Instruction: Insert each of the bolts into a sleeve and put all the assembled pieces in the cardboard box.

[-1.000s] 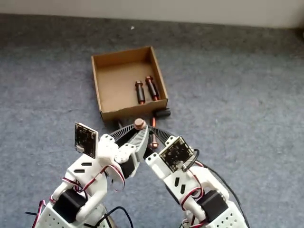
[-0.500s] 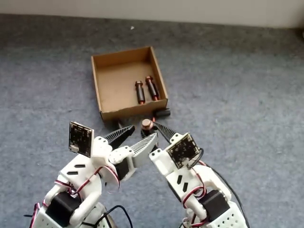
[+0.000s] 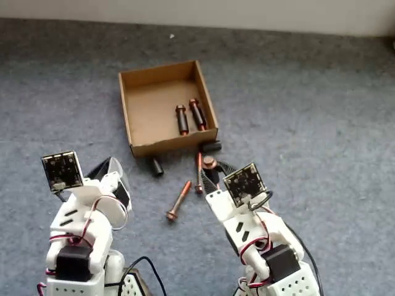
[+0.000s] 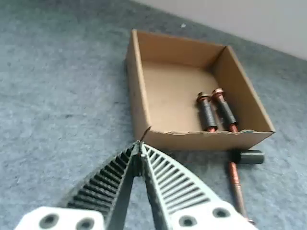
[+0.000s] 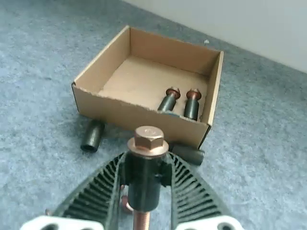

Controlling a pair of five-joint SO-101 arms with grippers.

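My right gripper [image 5: 146,165] is shut on a black sleeve [image 5: 144,184] with a copper bolt [image 5: 147,139] standing through it, head up. In the high view this assembled piece [image 3: 210,163] hangs just in front of the cardboard box [image 3: 128,111]. Two assembled pieces [image 3: 190,116] lie inside the box [image 5: 144,48]. Two loose bolts [image 3: 179,200] [image 3: 199,172] and two loose sleeves [image 3: 157,166] [image 3: 213,147] lie on the carpet before the box. My left gripper [image 4: 139,147] is shut with nothing in it, drawn back at the left [image 3: 113,165].
Grey carpet [image 3: 321,123] covers the whole floor, with open room right of the box and at the far left. A pale wall [image 3: 247,12] runs along the back. The box's front wall [image 4: 201,140] stands between the loose parts and its inside.
My left gripper let go of the bolt, pulled back to the left and shut. My right gripper shifted slightly right, keeping the sleeved bolt. A loose bolt and sleeve came into sight.
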